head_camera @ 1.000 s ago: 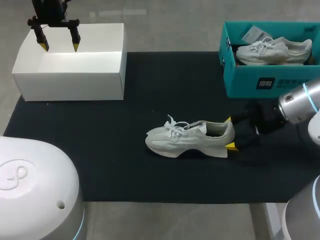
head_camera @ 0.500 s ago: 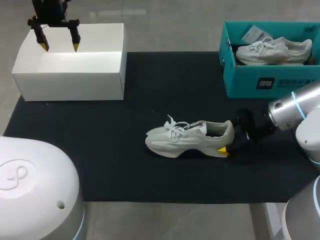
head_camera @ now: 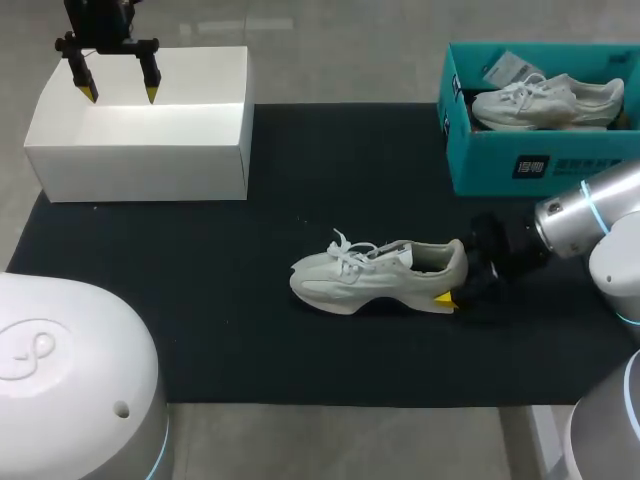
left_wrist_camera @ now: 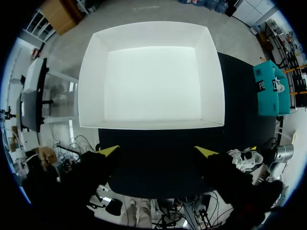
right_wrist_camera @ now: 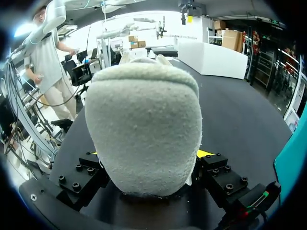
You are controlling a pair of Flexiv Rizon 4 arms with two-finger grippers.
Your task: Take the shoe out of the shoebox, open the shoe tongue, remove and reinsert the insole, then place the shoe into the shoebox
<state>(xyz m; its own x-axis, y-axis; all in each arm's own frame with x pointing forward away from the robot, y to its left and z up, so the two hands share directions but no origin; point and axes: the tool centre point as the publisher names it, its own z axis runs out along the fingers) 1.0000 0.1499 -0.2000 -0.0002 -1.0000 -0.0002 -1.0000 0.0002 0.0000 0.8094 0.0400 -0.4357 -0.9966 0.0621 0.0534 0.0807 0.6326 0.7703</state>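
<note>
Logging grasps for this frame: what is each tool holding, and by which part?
The right tool grips the shoe by its heel, a finger on each side. The left tool, open above the white box, holds nothing.

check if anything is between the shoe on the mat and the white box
Nothing visible does: only bare black mat lies between the shoe and the white box. The left end effector hangs open above the box, though, so it may crowd the opening.
</note>
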